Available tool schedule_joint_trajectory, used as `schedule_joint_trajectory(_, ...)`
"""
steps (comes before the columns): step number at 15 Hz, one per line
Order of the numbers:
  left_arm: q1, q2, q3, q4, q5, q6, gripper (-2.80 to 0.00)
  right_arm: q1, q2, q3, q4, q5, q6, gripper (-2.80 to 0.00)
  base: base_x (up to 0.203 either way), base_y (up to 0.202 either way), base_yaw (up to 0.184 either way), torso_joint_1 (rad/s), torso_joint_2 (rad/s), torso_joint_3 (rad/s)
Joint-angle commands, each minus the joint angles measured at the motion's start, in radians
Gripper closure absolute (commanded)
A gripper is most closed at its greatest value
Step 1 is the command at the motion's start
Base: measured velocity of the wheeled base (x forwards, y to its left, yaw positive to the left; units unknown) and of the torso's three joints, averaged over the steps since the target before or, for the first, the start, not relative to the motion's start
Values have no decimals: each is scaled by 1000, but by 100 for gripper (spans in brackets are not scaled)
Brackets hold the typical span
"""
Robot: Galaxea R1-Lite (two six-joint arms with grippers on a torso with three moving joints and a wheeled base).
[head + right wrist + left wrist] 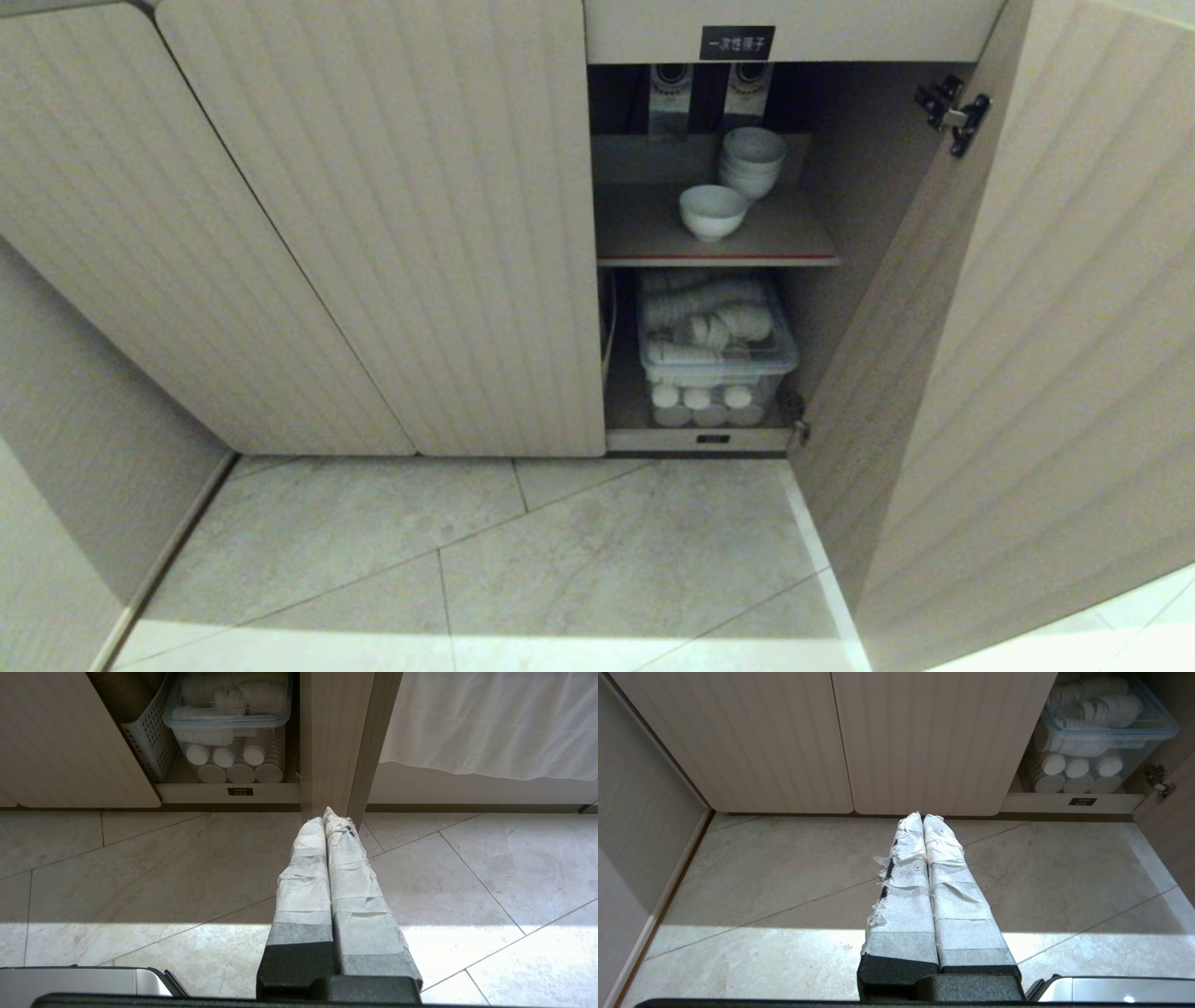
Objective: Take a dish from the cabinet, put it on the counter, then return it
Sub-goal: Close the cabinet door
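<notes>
The dish (712, 211) sits alone on the cabinet (392, 224) upper shelf, beside a bowl stack (752, 161). Left end effector (923, 817) and right end effector (324, 816) hang over floor tiles, both pressed together, empty.

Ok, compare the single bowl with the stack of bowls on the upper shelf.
The single bowl stands alone; the stack is several bowls nested together. The single bowl sits nearer the shelf's front edge; the stack is further back and to its right. The stack rises taller than the single bowl. Both are plain white, upright, and rest on the same shelf.
</notes>
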Motion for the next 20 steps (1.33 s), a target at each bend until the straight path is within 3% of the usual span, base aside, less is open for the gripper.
schedule_joint_trajectory(1,0,0,0,0,0,-1,0,0,1,0,0,0,0,0,0,0,0,0,0,0)
schedule_joint_trajectory(15,0,0,0,-1,0,-1,0,-1,1,-2,3,-3,5,0,0,0,0,0,0,0)
schedule_joint_trajectory(20,0,0,0,0,0,-1,0,-1,1,-36,5,-47,34,0,0,0,0,0,0,0)
